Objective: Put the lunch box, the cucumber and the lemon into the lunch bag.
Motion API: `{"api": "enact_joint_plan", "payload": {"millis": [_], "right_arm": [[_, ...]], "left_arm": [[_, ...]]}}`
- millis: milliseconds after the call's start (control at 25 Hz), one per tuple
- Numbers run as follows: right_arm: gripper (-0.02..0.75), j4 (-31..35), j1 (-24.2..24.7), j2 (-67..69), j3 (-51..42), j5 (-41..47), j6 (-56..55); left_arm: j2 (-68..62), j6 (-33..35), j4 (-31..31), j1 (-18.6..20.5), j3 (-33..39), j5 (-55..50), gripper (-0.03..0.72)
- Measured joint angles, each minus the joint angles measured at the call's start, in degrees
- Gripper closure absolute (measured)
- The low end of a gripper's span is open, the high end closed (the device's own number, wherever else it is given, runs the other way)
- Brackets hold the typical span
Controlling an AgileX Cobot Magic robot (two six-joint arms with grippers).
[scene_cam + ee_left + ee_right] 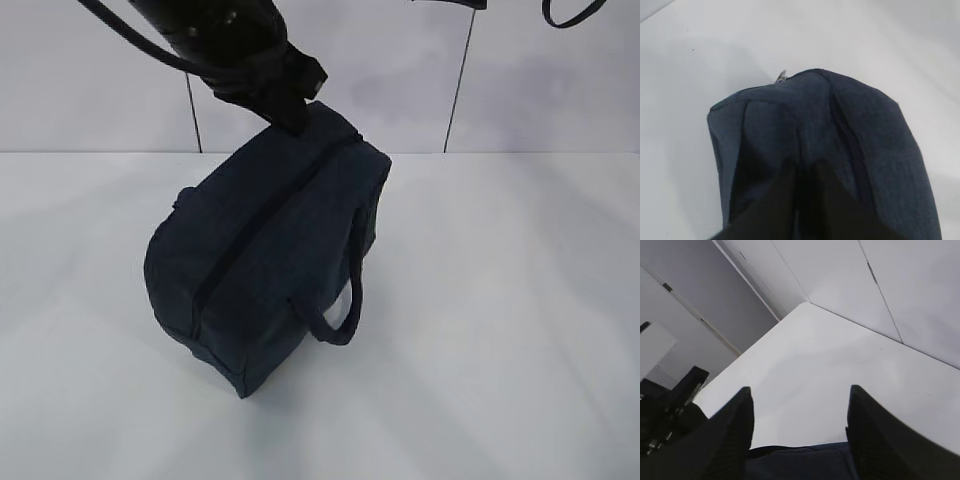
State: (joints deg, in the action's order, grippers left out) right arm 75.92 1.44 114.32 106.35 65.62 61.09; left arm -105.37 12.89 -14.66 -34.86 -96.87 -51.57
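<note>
Lunch bag [265,255] stands on the white table [500,330], a little left of centre, its long axis running from near-left to far-right. The zipper line [270,215] along the top looks shut from end to end. One loop handle [340,310] hangs down the right-hand side. In the left wrist view a small silver zipper pull [781,76] shows at the bag's far top edge.

Left arm enters from the upper left and slants down to the bag's far top corner. Left gripper [290,110] meets the fabric there; in the left wrist view its fingers [782,192] sit nearly together with a fold of the bag's top cloth pinched between them. Jaws narrow, closed on the bag.

Right gripper [800,425]: only the right wrist view shows it. Jaws stand wide apart with nothing between them; a strip of the bag's dark cloth lies below the gap, and bare table beyond. The camera points out across the table toward the wall [840,270].

Lunch box, cucumber and lemon: none visible in any view.
</note>
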Motion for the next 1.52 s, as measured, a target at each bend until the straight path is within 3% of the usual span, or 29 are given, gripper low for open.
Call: {"api": "enact_joint_plan", "payload": {"millis": [560,680,840,920,1040,1320,1520], "right_arm": [[0.269,-1.9,0.0,-4.0,0.0,2.3,-1.5],[0.269,-1.9,0.0,-4.1,0.0,2.4,-1.8],[0.269,-1.9,0.0,-4.1,0.0,2.8,-2.7],[0.269,-2.8,0.0,-4.1,0.0,3.1,-3.8],[0.269,-9.1,0.0,-4.6,0.0,3.4,-7.2],[0.269,-27.0,0.0,-7.7,0.0,4.6,-19.1],[0.269,-32.1,-0.3,-9.9,0.1,5.0,-26.8]], "left_arm": [[-5.1,-2.7,-0.2,4.1,-0.2,-0.1,0.641],[-5.5,-3.0,-0.2,4.9,-0.2,-0.1,0.538],[-5.8,-3.1,-0.2,5.6,-0.2,-0.2,0.259],[-5.8,-3.1,-0.2,5.6,-0.3,-1.0,0.173],[-5.8,-3.1,-0.2,5.6,-1.5,-5.0,0.130],[-5.4,-5.5,1.1,5.6,-8.8,-16.8,0.118],[-1.3,-10.4,2.8,5.6,-11.9,-18.9,0.118]]}}
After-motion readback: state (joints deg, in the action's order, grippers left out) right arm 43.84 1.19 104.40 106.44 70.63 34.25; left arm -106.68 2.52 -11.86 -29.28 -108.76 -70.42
